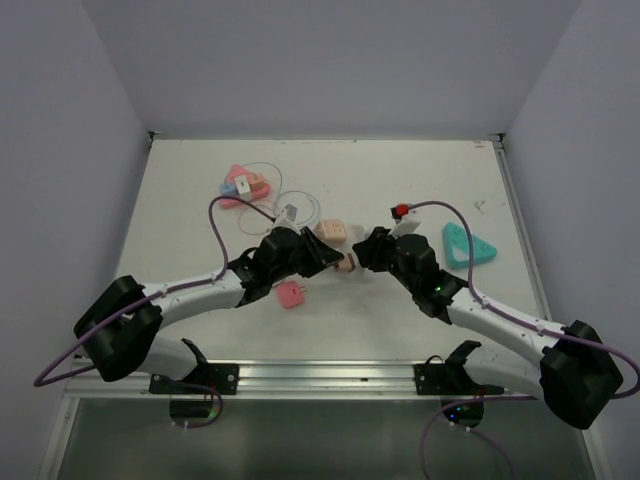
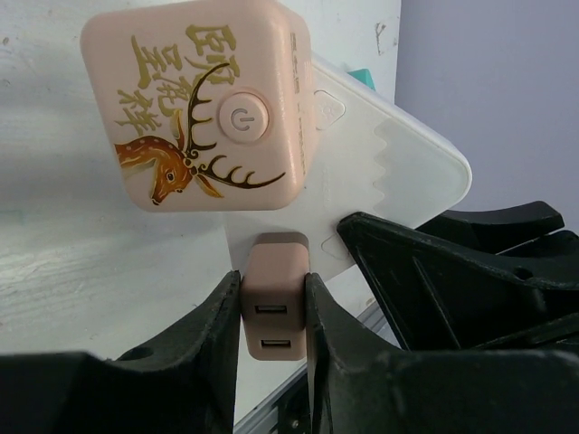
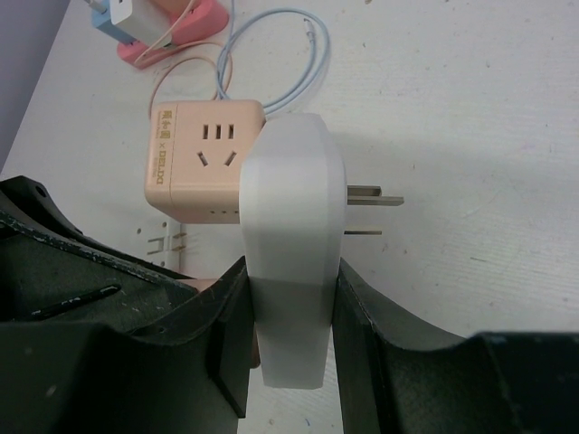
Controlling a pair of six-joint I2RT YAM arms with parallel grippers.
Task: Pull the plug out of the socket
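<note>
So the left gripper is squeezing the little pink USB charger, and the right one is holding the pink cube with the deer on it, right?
Not quite. The right gripper holds the white socket block, not the deer cube, which sits unheld; the right wrist view shows this. The left gripper does squeeze the little pink USB charger.

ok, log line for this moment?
phase: grasp | left gripper: shut on pink USB charger | right gripper: shut on white socket adapter | charger: seated in adapter, not yet pulled

3 tri. sockets [image 1: 468, 245], 1 cube socket [image 1: 330, 232], 1 peach plug [image 2: 274, 307], 2 arms [image 1: 200, 290].
</note>
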